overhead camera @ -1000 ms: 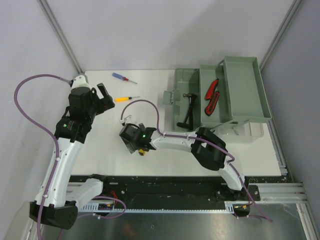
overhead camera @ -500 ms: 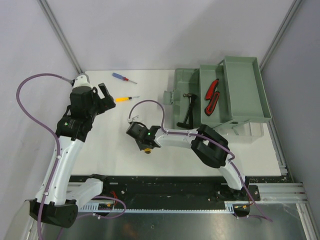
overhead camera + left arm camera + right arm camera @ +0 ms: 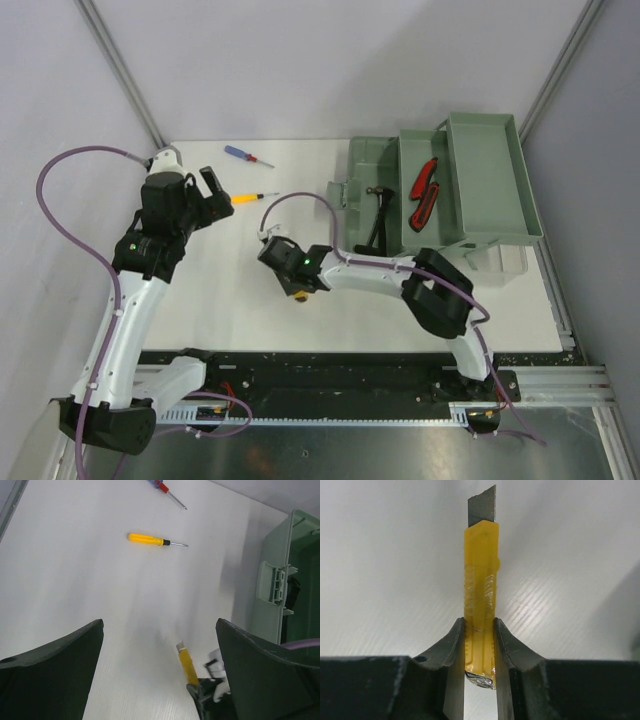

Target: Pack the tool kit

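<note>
**Top view.** Grey-green toolbox (image 3: 362,160) stands open at 2 o'clock on the table (image 3: 200,300). Its base holds a small black-handled hammer (image 3: 378,222). The fold-out tray (image 3: 424,148) beside it holds two red knives (image 3: 424,193), lying side by side. A blue-handled screwdriver (image 3: 246,155) and a yellow-handled screwdriver (image 3: 250,198) lie on the table at 11 o'clock, well apart from the box. The right arm is stretched to table centre, with the right gripper (image 3: 297,290) carrying a yellow snap-off knife (image 3: 301,297). The left arm is raised at 9 o'clock, and the left gripper (image 3: 213,192) faces the yellow-handled screwdriver.

**Left wrist view.** Fingers (image 3: 55,665) are spread wide with nothing between them — only table. Yellow-handled screwdriver at 12 o'clock, knife at 5 o'clock, toolbox edge at 3 o'clock.

**Right wrist view.** Both pads (image 3: 455,645) pinch the knife's handle near its butt — blade tip exposed at 12 o'clock.
</note>
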Motion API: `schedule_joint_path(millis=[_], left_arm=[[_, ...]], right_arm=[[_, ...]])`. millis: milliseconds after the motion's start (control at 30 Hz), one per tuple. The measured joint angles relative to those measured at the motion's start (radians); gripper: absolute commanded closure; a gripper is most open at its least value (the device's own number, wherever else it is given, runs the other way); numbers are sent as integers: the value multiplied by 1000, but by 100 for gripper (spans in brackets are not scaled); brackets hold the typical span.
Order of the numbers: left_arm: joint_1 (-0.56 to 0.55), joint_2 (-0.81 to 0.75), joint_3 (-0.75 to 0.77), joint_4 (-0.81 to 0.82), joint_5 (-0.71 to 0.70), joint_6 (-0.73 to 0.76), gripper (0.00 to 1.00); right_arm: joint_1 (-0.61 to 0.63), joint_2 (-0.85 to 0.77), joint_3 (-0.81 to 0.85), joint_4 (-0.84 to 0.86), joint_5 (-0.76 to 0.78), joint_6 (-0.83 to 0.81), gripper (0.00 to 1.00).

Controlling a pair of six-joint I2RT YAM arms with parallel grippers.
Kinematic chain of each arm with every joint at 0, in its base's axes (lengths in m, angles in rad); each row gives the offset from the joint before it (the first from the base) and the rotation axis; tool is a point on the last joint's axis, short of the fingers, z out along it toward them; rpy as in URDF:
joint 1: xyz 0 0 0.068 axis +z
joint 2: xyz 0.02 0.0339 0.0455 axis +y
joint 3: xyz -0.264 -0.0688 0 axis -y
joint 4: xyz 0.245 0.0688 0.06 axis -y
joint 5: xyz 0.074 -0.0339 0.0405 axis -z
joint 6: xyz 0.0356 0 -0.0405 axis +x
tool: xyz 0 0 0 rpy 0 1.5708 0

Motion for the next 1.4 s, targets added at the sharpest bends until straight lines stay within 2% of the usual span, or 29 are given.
schedule_joint_path(millis=[267,467,600,967,1400], left_arm=[[0,0,0,0,16,4,1],[0,0,0,0,23,5,1],[0,0,0,0,34,5,1],[0,11,0,0,58,6,1],[0,10,0,0,68,16,1]], right_arm=[[-90,-301,-4,-4,18,-41,91],[-277,-538,-38,-5,85,-44,90],[-429,-628,-88,-25,124,-47,90],[-698,-628,-179,-121,135,-66,90],[-802,-459,-180,-78,21,-46,90]])
